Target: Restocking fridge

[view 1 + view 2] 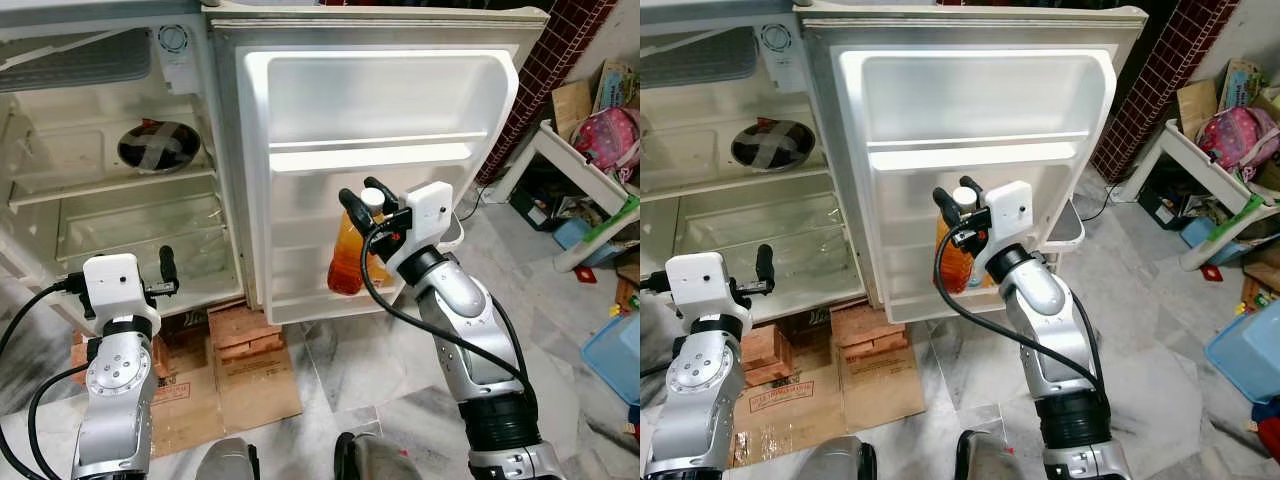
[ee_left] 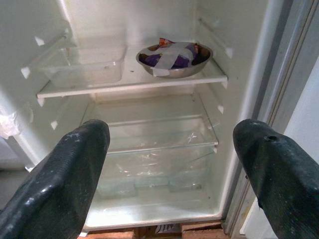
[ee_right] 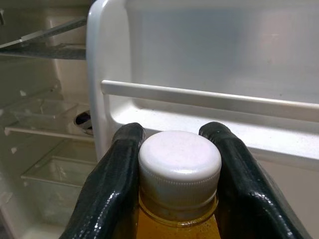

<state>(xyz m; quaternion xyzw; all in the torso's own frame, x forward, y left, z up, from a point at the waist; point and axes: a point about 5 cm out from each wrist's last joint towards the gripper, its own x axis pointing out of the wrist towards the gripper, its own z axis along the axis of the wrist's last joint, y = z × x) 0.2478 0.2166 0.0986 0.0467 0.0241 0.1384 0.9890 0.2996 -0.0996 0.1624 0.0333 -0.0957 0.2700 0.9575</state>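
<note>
The right gripper (image 1: 363, 192) squeezes the white cap of the orange juice bottle (image 1: 350, 255), which hangs below it at 6 o'clock, in front of the fridge door (image 1: 300, 110). The left gripper (image 1: 166, 268) is spread wide, holding nothing, facing the fridge shelves (image 2: 129, 84).

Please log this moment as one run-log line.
right gripper: shut on bottle neck, at open fridge door | left gripper: open, facing shelves | bowl: on shelf
</note>
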